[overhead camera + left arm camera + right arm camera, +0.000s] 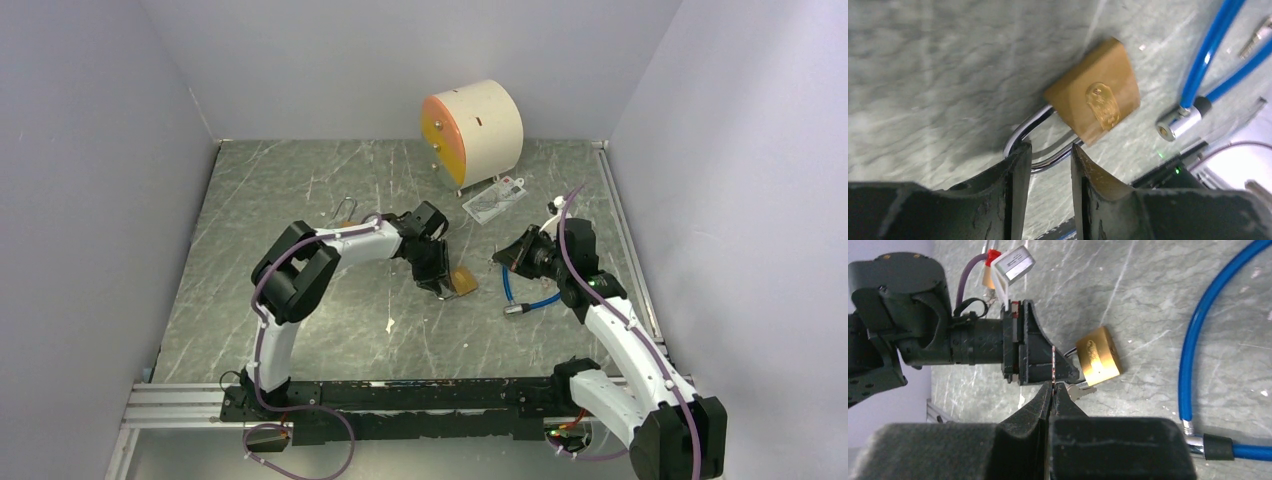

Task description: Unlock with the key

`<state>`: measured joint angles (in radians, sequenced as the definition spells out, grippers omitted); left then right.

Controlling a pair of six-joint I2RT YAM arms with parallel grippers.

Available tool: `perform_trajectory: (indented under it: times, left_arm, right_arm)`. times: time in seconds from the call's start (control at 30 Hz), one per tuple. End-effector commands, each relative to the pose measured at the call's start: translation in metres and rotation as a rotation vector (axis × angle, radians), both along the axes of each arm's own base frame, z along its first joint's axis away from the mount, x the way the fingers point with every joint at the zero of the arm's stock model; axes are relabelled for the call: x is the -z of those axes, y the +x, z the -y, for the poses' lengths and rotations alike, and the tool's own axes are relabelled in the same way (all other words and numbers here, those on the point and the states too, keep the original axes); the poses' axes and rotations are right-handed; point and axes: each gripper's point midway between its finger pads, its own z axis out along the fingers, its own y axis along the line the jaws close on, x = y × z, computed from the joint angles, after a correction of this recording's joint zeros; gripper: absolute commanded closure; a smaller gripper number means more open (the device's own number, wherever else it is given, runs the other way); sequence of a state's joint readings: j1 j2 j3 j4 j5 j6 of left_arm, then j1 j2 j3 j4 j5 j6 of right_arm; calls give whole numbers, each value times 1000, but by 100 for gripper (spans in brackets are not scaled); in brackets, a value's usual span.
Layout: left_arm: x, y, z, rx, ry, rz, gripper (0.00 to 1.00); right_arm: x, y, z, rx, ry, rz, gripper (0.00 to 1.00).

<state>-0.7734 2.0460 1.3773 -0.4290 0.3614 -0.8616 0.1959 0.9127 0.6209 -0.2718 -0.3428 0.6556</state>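
The padlock [462,281] lies flat on the grey marbled table [230,260], about mid-table between the two arms. Walls close the table in behind it, to its left and to its right, and a metal rail [180,405] runs along the near edge. The widest stretch of tabletop is left of the padlock, where the left arm reaches across. Only a second brass padlock [347,210] lies there, toward the back. To the padlock's right the room is tight, with a blue cable [1210,50] curling on the table just beside it, its metal tip near.

The padlock has a brass body with an oval stamp on its face and a silver shackle [1010,140], both legs of which reach the body. The left gripper [1050,152] sits over the shackle's bend with its jaws a narrow way apart. I cannot tell whether they pinch it.

The right gripper [1050,390] is to the padlock's right, its fingers pressed tight together. A small silvery key [1077,389] shows just beside the tips, clear of the body. I cannot tell whether it is held.

Behind the padlock, by the back wall, stands a cream drum [485,125] with an orange front [445,140] and small knobs. Its inside is hidden. A white card [494,198] lies between the drum and the padlock.
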Motion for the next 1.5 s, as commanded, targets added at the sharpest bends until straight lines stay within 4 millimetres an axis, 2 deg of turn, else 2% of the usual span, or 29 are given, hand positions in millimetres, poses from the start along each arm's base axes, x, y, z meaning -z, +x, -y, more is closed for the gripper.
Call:
perform_trajectory:
  times: [0.0, 0.13, 0.23, 0.43, 0.6, 0.77, 0.9, 1.07, 1.17, 1.3, 1.47]
  left_arm:
    - [6, 7, -46, -155, 242, -1, 60]
    - [14, 13, -63, -252, 277, -18, 58]
    - [16, 23, -79, -288, 324, 0, 55]
    - [12, 52, -98, -293, 369, 59, 47]
    - [6, 82, -94, -277, 350, 106, 45]
    - [8, 102, -87, -241, 359, 155, 44]
    - [5, 107, -82, -240, 339, 164, 44]
    - [-26, 102, -83, -297, 311, 160, 42]
    - [-36, 98, -92, -344, 333, 156, 35]
    - [-22, 95, -94, -372, 352, 124, 36]
    - [-3, 99, -87, -388, 368, 90, 43]
  right_arm:
    - [-34, 0, -18, -118, 76, 157, 100]
    - [-52, -1, -28, -165, 140, 214, 100]
    - [-50, 0, -29, -172, 132, 203, 100]
    - [-45, -2, -28, -173, 130, 192, 100]
    - [-43, -3, -29, -180, 132, 189, 100]
    - [-44, -6, -33, -221, 137, 206, 100]
    - [-47, -8, -36, -242, 149, 218, 100]
    - [-41, -9, -35, -239, 140, 198, 100]
    - [-39, -9, -35, -235, 146, 191, 100]
    - [-36, -9, -35, -235, 147, 182, 100]
    - [-36, -9, -35, -233, 139, 183, 100]
